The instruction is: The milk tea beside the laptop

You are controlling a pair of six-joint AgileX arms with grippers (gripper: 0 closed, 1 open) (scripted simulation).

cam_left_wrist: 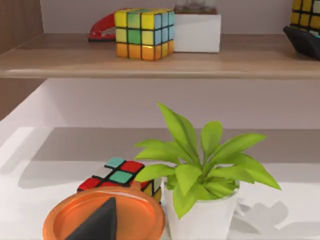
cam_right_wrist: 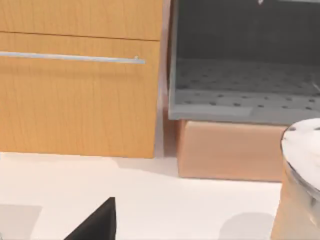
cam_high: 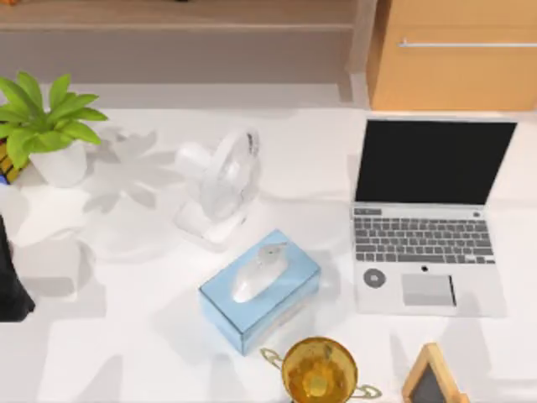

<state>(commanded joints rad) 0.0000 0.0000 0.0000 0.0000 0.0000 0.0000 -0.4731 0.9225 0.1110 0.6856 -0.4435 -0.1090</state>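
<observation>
bright, even light — soft shadows on the white table (cam_high: 126,353)

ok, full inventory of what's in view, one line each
laptop: 1, silver, black screen, open, table's right
tissue box: 1, light blue, centre front
fan: 1, white, centre
potted plant: 1, green in white pot, table's left
trophy cup: 1, gold, front edge
small chalkboard: 1, wood frame, front right
drawer cabinet: 1, wood, behind laptop
cube puzzles: at least 2, multicoloured, one on shelf, one by the plant
orange dish: 1, by the plant
milk tea cup: 1, pale lid, in the right wrist view
left arm: black, table's left edge
</observation>
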